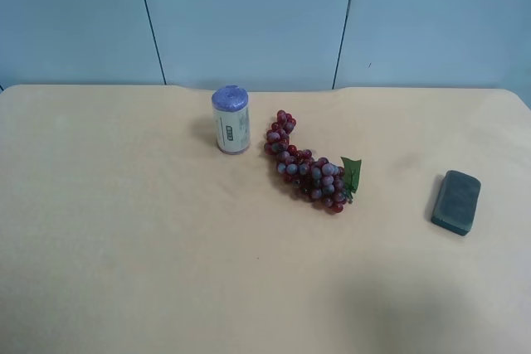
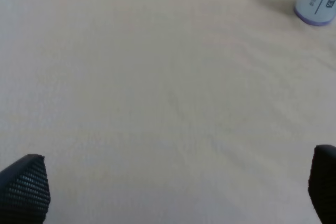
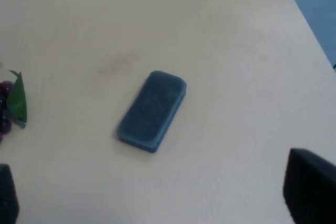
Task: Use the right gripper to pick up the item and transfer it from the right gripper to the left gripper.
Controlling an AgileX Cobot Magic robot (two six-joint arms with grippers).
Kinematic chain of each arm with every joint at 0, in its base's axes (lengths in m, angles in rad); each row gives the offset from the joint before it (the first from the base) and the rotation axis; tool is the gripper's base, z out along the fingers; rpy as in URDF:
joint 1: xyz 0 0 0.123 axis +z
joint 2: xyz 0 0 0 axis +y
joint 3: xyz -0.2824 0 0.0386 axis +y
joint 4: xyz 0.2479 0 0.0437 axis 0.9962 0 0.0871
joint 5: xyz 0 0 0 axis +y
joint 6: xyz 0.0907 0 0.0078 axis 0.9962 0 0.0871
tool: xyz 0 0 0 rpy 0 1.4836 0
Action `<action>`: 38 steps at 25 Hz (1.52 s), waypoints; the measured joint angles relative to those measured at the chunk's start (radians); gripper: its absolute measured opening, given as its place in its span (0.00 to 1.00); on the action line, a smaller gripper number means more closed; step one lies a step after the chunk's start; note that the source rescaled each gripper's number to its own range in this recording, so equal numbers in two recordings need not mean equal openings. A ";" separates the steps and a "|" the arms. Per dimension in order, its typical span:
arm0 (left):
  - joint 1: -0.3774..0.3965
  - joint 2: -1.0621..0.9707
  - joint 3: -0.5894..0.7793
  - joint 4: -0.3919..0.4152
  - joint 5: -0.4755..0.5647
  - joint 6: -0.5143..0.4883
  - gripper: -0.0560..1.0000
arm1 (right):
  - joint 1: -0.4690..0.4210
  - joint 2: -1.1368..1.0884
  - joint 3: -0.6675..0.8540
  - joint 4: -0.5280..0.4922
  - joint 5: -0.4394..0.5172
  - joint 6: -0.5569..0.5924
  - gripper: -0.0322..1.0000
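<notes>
Right gripper [image 3: 157,195] spread wide, clear of item [image 3: 151,111], lidded can [image 1: 231,120] upright

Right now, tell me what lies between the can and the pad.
The grape bunch lies between the can and the pad, nearer the can; the exterior high view shows it.

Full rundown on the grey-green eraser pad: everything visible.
The eraser pad is a dark grey-green oblong with rounded corners, a felt-like top and a thin bluish base layer. It lies flat, felt side up, on the tan table near the exterior high view's right edge, apart from the grape bunch. Only the table touches it.
</notes>
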 joint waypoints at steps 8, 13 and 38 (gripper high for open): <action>0.000 0.000 0.000 0.000 0.000 0.000 1.00 | 0.000 0.000 0.000 0.000 0.000 0.000 1.00; 0.000 0.000 0.000 0.000 0.000 0.000 1.00 | 0.000 0.000 0.000 0.000 0.000 0.002 1.00; 0.000 0.000 0.000 0.001 -0.001 0.000 1.00 | 0.000 1.151 -0.242 -0.079 -0.196 0.395 1.00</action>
